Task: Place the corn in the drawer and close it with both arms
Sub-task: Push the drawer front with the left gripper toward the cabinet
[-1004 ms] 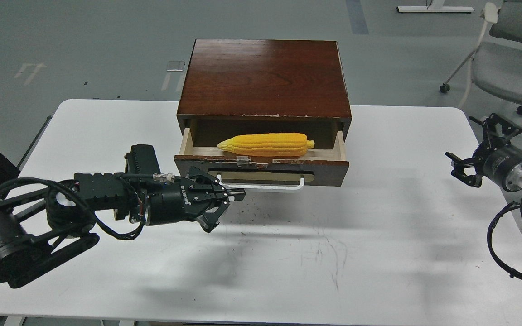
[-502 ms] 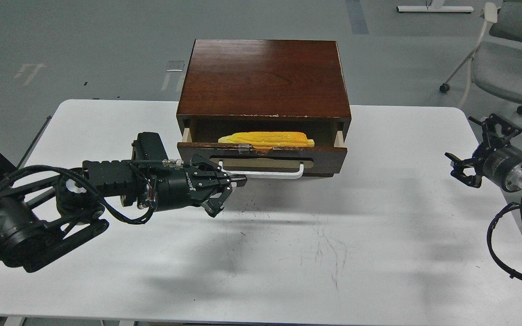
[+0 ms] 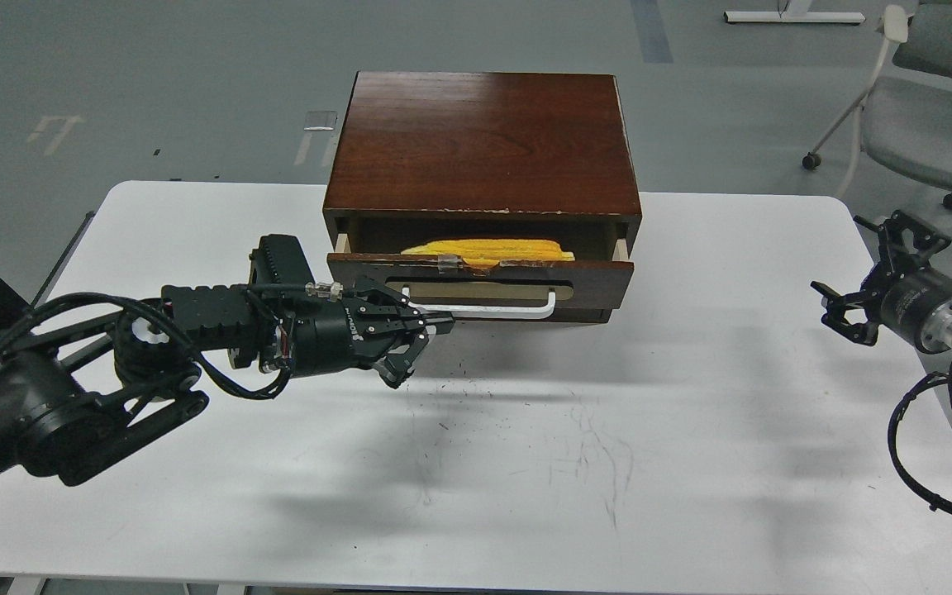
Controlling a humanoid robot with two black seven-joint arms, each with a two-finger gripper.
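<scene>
The yellow corn (image 3: pixel 484 248) lies inside the drawer (image 3: pixel 600 281), and only a thin strip of it shows above the dark brown front. The drawer stands a little way out of the brown cabinet (image 3: pixel 484 140). My left gripper (image 3: pixel 435 322) is shut on the left end of the white bar handle (image 3: pixel 509 311). My right gripper (image 3: pixel 860 289) is open and empty above the table's right edge, well apart from the drawer.
The cabinet stands at the back middle of the white table (image 3: pixel 525 463). An office chair (image 3: pixel 930 107) stands on the floor beyond the right corner. Loose black cables (image 3: pixel 914 446) hang from my right arm.
My left gripper has moved forward with the handle and pushed the drawer most of the way in. Less of the corn shows now. The right gripper has stayed put.
</scene>
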